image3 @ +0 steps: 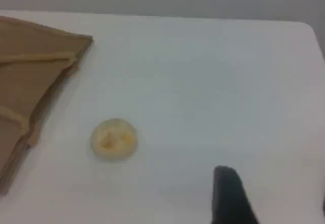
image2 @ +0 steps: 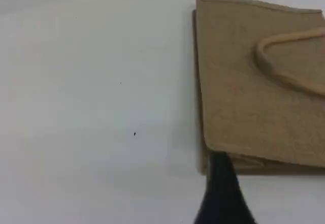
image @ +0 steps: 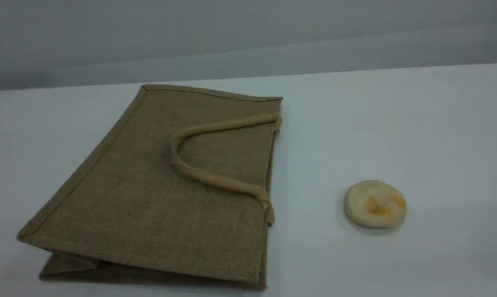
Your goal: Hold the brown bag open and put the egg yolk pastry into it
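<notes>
The brown bag lies flat and closed on the white table, its mouth edge toward the right. One beige handle rests looped on its upper face. The egg yolk pastry sits on the table to the right of the mouth, apart from the bag. Neither arm shows in the scene view. In the left wrist view, my left gripper's dark fingertip hovers by the bag's near corner, holding nothing. In the right wrist view, my right gripper is open above bare table, to the right of the pastry.
The white table ends at a far edge against a grey wall. In the right wrist view the table's far right corner shows.
</notes>
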`<action>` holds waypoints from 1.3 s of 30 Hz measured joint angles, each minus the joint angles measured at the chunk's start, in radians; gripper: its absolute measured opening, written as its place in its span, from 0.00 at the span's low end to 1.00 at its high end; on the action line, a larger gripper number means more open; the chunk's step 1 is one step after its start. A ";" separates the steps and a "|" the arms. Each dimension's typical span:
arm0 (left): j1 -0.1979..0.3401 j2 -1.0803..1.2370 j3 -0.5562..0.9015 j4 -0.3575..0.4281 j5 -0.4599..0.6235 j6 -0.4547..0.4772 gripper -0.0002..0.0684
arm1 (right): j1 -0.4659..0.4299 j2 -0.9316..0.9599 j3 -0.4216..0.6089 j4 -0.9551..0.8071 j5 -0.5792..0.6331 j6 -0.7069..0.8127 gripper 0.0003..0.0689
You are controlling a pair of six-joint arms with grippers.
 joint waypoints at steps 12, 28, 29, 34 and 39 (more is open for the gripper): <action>0.000 0.000 0.000 0.000 0.000 0.000 0.61 | 0.000 0.000 0.000 0.000 0.000 0.000 0.48; 0.000 0.000 0.000 -0.004 0.000 0.000 0.61 | 0.000 0.000 0.000 0.036 -0.005 0.000 0.48; 0.000 0.000 0.000 -0.004 0.000 0.000 0.61 | 0.000 0.000 0.000 0.036 -0.005 0.000 0.48; 0.000 0.049 -0.033 -0.006 -0.053 0.000 0.61 | 0.000 0.002 -0.020 0.058 -0.037 -0.028 0.48; 0.000 0.191 -0.073 -0.033 -0.194 0.000 0.61 | 0.000 0.114 -0.024 0.141 -0.168 -0.122 0.48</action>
